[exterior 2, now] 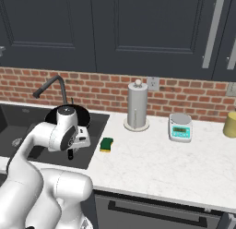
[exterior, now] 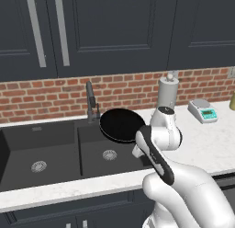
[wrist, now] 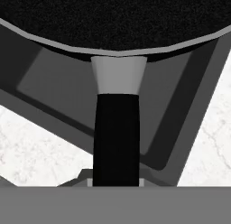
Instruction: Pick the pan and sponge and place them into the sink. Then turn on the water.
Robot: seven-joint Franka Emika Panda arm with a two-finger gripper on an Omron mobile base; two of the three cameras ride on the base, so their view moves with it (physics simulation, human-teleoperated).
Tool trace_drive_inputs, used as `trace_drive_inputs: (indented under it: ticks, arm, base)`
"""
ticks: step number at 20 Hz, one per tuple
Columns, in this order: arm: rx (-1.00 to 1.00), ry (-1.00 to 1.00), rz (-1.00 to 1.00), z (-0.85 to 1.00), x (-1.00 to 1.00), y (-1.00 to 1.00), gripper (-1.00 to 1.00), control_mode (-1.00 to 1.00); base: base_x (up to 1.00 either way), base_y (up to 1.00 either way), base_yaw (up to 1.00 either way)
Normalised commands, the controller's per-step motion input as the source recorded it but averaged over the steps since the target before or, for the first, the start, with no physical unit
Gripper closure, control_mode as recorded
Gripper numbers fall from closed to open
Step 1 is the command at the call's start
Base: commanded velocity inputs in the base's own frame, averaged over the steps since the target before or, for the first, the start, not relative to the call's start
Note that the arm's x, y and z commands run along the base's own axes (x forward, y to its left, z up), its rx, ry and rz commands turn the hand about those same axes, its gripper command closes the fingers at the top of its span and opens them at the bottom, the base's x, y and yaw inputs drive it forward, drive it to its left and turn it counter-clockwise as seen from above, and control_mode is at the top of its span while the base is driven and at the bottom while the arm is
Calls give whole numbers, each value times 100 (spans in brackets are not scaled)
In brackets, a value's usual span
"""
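We hold the pan [exterior: 120, 125] by its handle, our fingers [wrist: 140, 182] pinching it, lifted over the sink's [exterior: 55, 151] right, smaller basin so it can go down inside. The sponge [exterior 2: 106, 144] waits on the table [exterior 2: 156, 168], just right of the sink.

The pan [exterior: 120, 125] hangs over the sink's [exterior: 55, 151] right basin, whose floor beneath is open. The faucet [exterior: 91, 103] rises close at the back rim. The sponge [exterior 2: 106, 144] lies just off the basin's right edge.
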Motion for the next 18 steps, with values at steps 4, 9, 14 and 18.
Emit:
trace_drive_inputs:
  ticks: [4,9,14,18]
  arm:
    - [1,0,1,0,78,16,100,-100]
    - [0,4,0,-5,62,0,100,-100]
    - [0,13,0,-37,33,0,100,-100]
    - [0,12,0,-63,23,10,100,-100]
  base:
    - [0,0,0]
    - [0,0,0]
    - [0,0,0]
    - [0,0,0]
